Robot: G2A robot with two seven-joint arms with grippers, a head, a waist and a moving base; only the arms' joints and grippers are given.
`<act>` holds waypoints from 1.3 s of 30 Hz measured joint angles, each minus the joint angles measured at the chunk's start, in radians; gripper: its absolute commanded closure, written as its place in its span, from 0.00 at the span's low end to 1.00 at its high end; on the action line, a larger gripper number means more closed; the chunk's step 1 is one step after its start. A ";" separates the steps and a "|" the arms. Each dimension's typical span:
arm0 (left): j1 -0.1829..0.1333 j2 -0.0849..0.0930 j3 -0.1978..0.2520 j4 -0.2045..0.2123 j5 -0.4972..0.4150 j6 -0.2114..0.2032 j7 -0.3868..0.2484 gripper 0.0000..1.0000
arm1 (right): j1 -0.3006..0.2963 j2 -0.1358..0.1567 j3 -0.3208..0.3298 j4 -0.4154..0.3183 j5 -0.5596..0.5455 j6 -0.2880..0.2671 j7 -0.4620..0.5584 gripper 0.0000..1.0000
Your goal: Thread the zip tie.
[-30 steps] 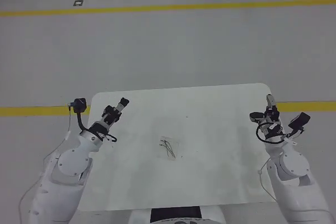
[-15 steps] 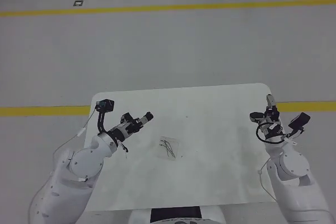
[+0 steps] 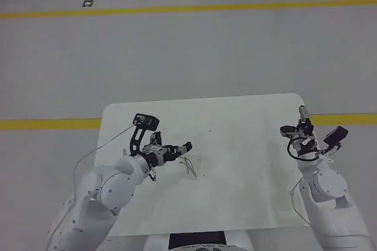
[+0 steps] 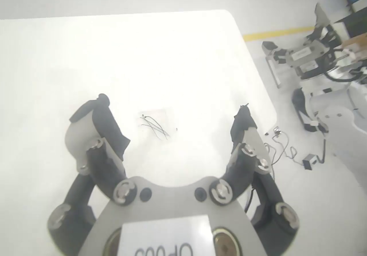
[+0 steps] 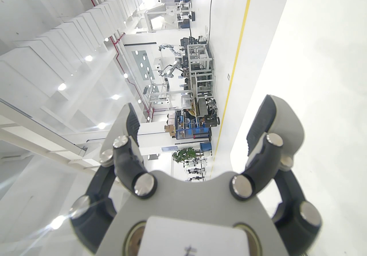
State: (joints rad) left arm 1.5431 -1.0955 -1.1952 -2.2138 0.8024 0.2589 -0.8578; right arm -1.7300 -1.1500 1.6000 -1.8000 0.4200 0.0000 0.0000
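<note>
**Inspector:** Surface?

**Assistant:** White table [image 3: 251,194]; pale floor with yellow lines beyond.

**Inspector:** Task item?

**Assistant:** Thin dark zip ties [image 3: 190,165] lie loose near the table's centre.

**Inspector:** Pincers?

**Assistant:** The left gripper [image 3: 187,147] hovers just at their twelve o'clock, released and empty. The right gripper [image 3: 303,113] sits at the table's three o'clock edge, also released and empty.

**Inspector:** Progress?

**Assistant:** Nothing grasped or threaded; I judge all steps outstanding.

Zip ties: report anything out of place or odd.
Nothing stands out. The zip ties lie crossed in a loose bunch near the middle of the table; they are too small to check for damage.
</note>
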 measured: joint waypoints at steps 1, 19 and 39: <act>-0.014 -0.002 0.022 0.005 0.018 0.018 -0.023 0.00 | 0.000 0.000 0.000 0.000 0.000 0.000 0.000 0.00; -0.084 -0.021 0.131 0.087 0.112 0.081 -0.111 0.00 | 0.000 0.000 0.000 0.000 0.000 0.000 0.000 0.00; -0.219 -0.148 0.200 0.294 0.224 0.081 -0.313 0.00 | 0.000 0.000 0.000 0.000 0.000 0.000 0.000 0.00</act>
State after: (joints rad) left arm 1.3246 -1.2439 -0.9952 -1.9196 1.0260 0.3400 -1.1713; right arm -1.7300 -1.1500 1.6000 -1.8000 0.4200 0.0000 0.0000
